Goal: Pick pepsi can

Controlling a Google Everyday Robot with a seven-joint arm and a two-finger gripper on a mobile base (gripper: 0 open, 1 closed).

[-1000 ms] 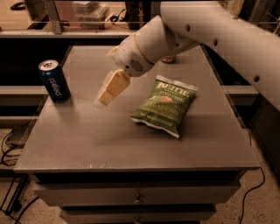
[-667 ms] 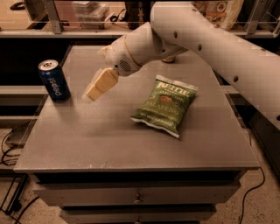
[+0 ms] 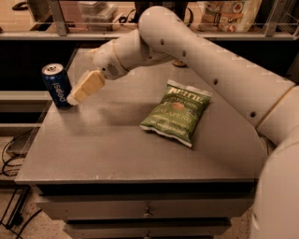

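Blue pepsi can (image 3: 56,85) at edge, end effector (image 3: 74,99) beside

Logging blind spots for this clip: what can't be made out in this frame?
One camera view only:
- Gripper at the pepsi can's lower right: its tip overlaps the can, so contact is unclear.
- Arm: cut off by right and bottom edges; base unseen.
- Chip bag: small print too small to read.
- Shelf items behind the table: cut by top edge.
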